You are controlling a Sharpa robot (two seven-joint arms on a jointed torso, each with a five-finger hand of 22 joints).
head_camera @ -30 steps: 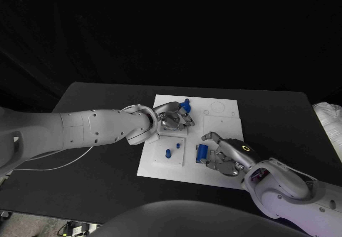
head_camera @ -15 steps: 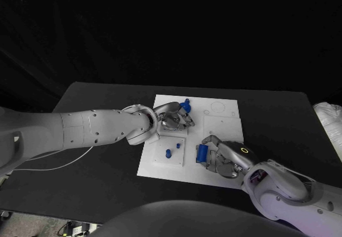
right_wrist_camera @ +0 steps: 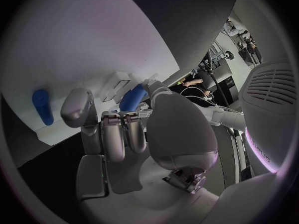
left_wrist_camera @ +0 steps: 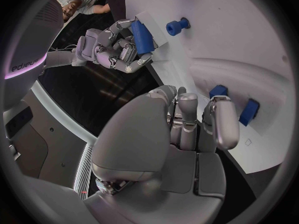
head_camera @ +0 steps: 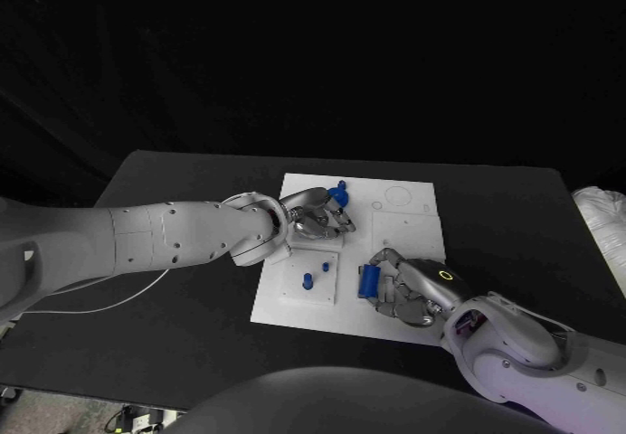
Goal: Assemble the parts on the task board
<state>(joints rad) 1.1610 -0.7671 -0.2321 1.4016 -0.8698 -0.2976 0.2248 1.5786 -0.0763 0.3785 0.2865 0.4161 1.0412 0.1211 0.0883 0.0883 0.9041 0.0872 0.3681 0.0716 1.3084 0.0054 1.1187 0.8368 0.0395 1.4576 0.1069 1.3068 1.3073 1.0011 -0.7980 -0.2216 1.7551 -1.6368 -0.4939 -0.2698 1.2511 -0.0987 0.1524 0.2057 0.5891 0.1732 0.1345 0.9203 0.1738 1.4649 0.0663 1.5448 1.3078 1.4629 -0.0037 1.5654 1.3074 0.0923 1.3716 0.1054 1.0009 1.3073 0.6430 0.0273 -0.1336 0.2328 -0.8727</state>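
Black counter (head_camera: 195, 190) carries the white task board (head_camera: 407, 226). Left hand (head_camera: 317, 215) curls beside a blue part (head_camera: 339, 193) at its far edge; right hand (head_camera: 412, 287) grasps a blue cylinder (head_camera: 371, 280) near its front.

My two arms are smooth white shells with small dark screw holes; my silver segmented left hand (head_camera: 317, 215) and right hand (head_camera: 415, 287), which bears a yellow ring mark.

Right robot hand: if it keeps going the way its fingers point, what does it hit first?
Probably the blue cylindrical part lying on the white task board; the right robot hand already has fingers at it. Whether they touch it or grip it is unclear.
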